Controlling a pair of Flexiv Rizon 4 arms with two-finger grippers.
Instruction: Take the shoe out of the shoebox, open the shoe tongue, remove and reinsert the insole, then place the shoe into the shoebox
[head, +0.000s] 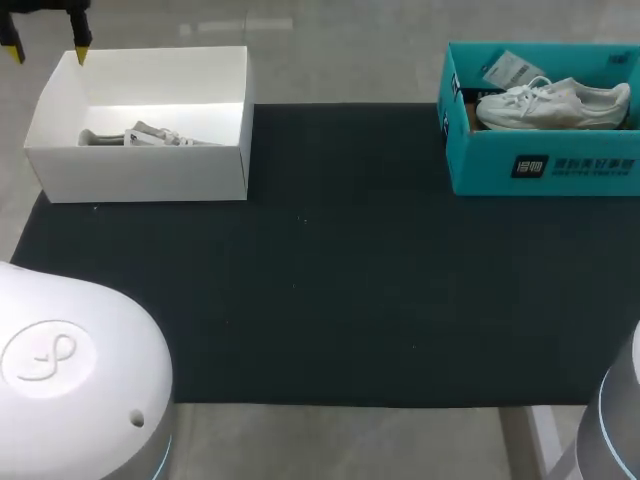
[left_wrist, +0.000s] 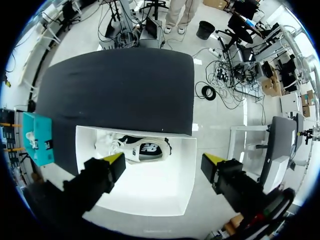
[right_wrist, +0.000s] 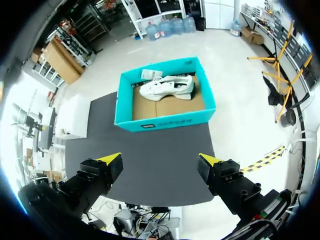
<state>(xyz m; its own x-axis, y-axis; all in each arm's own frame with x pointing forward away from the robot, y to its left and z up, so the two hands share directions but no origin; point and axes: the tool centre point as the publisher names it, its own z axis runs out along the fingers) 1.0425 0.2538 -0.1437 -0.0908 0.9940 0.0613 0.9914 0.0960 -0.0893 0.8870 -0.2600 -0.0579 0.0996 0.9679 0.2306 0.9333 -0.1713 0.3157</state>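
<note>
Closest to the head camera, my left arm's white housing (head: 70, 380) fills the lower left corner. Beyond it the black mat (head: 320, 280) covers the table. At the upper left stands the white shoebox (head: 140, 175), and my left gripper (head: 46, 50) hangs over its far left corner, fingers spread wide and holding nothing. Inside lies the black-and-white sneaker (left_wrist: 142, 149), tight against the wall on the mat's side, long axis left to right, laced front toward the teal shoebox (head: 540, 160) at the upper right. That box holds a white sneaker (head: 550, 103), also lying left to right; I cannot tell its toe end. My right gripper (right_wrist: 160, 160) is spread wide, nothing between its fingers, with the teal box ahead.
</note>
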